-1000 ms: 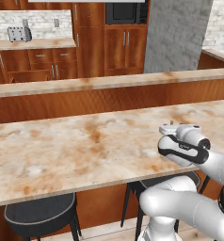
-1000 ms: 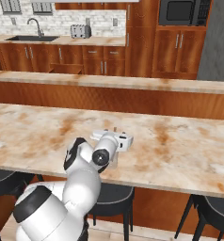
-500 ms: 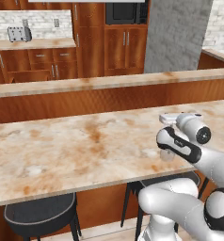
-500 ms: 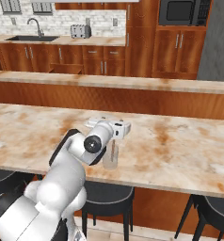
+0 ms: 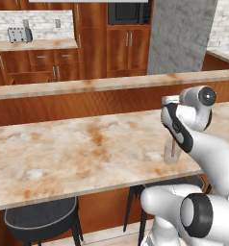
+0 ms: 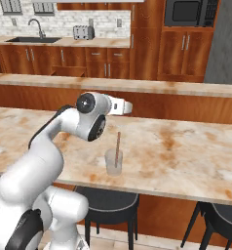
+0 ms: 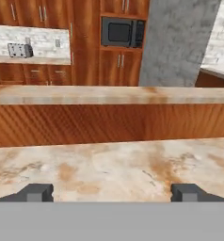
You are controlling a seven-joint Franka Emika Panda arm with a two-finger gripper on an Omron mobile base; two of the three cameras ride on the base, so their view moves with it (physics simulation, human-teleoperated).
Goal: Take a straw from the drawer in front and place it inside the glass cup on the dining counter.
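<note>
The clear glass cup [image 6: 114, 163] stands on the dining counter [image 6: 186, 151] near its front edge. The thin reddish-brown straw [image 6: 117, 148] leans upright inside it, its top above the rim. My gripper [image 6: 129, 107] hangs above and just behind the cup, pointing level toward the far kitchen, open and empty. In the left base view my forearm partly covers the glass cup [image 5: 172, 153], and the gripper [image 5: 167, 100] is above it. In the hand view the fingertips [image 7: 36, 192] stand wide apart over the dining counter [image 7: 109, 169]. The drawer [image 6: 65, 71] stands pulled out in the far cabinets.
A raised ledge [image 6: 186, 89] runs behind the dining counter. Dark stools [image 5: 42, 218] stand under its front edge. Far back are a toaster [image 6: 82, 32], a sink tap [image 6: 35, 27], a microwave [image 7: 122, 32] and a grey pillar [image 5: 181, 36].
The hand has risen from low beside the glass to well above it, now pointing forward. The straw stands free in the cup. The jaws stay wide.
</note>
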